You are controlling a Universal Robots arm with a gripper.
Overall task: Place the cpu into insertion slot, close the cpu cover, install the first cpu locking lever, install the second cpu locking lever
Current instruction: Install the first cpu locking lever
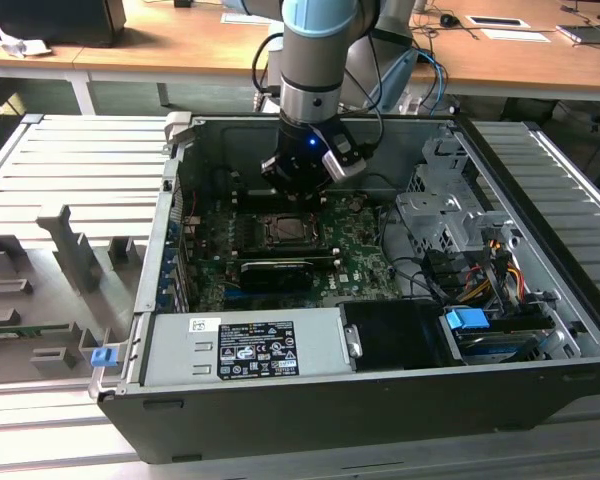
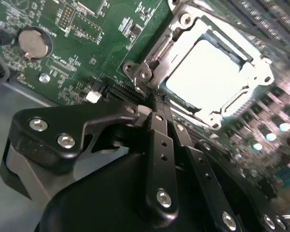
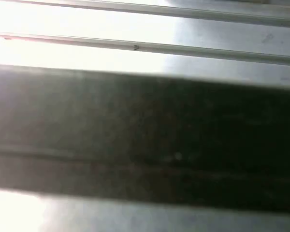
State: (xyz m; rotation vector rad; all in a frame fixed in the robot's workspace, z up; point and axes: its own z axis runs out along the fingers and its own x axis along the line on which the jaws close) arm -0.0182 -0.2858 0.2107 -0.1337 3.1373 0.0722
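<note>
- While the end effector [image 1: 298, 178] hangs low inside the open pc case [image 1: 540, 380], over the motherboard [image 1: 365, 262] just behind the socket, its fingers [image 2: 160, 126] look drawn together w/ nothing between them in the second wrist view; closed, empty, by my read.
- cpu [image 2: 213, 72] sits in the socket, pale and glaring; cpu cover [image 2: 159, 48] looks down around it as a silver frame; can't tell if either lever is latched.
- Risk: fingertips sit v. close to the socket corner; a small slip could scrape the board or knock the frame; cables [image 1: 420, 275] near the drive cage could snag the wrist.
- Case also holds the grey power-supply box [image 1: 245, 345] at the front and a drive cage [image 1: 450, 215] toward the exterior view's right.
- Case rests on a slatted metal surface [image 1: 70, 165].
</note>
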